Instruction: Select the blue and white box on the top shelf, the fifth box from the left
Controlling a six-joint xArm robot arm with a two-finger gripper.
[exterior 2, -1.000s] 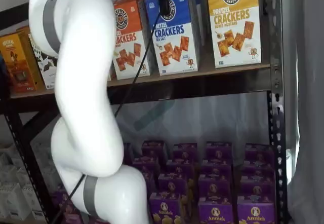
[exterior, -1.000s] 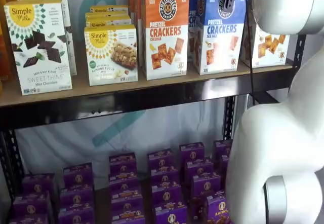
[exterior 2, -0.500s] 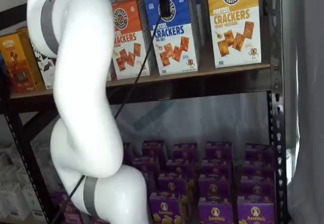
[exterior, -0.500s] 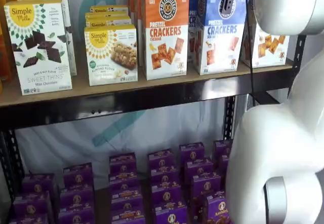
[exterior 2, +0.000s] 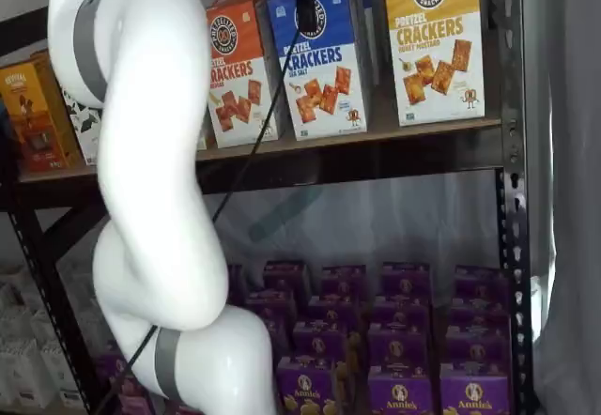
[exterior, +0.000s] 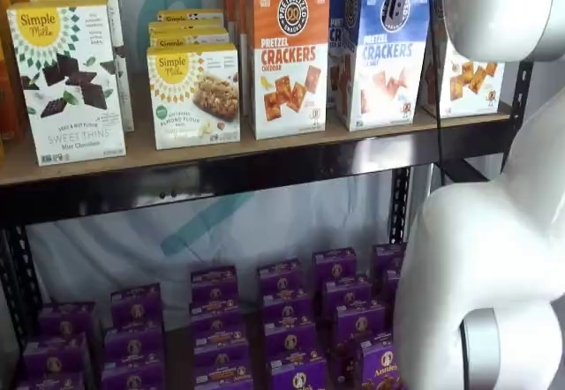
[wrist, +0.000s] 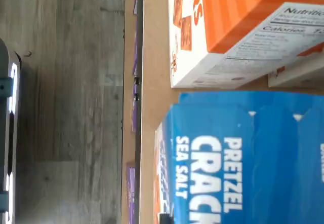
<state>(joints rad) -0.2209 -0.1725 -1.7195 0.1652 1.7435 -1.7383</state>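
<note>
Blue and white box (exterior: 382, 55) is sitting upright on the top shelf (exterior: 265, 147), face out toward us, and our tool (exterior 2: 306, 7) hangs right in front of its upper blue half, up against the round logo. In one shelf view we only get a single black finger (exterior 2: 306, 7) with the cable trailing off below it; in a shelf view from the other side there's just a dark bit at the box's top edge. So honestly we cannot tell whether the tool is wide, narrow or already gripping, since no gap between fingers shows anywhere.

Wrist view helps a bit: the blue carton top (wrist: 243, 158) fills the space straight under the tool, with "PRETZEL" and "SEA SALT" readable, so we're parked over the right carton.

Why come in from up high? Our guess is that the boxes are packed tight. The orange Cheddar box (exterior 2: 238, 68) is just beside the target on one side of the tool, and more blue cartons queue behind it, so the sides aren't reachable. The yellow-topped box (exterior 2: 435, 44) on the other side stands a little apart. The front box sits close to the shelf's front rail, which should make pulling it out forward easy.
</note>
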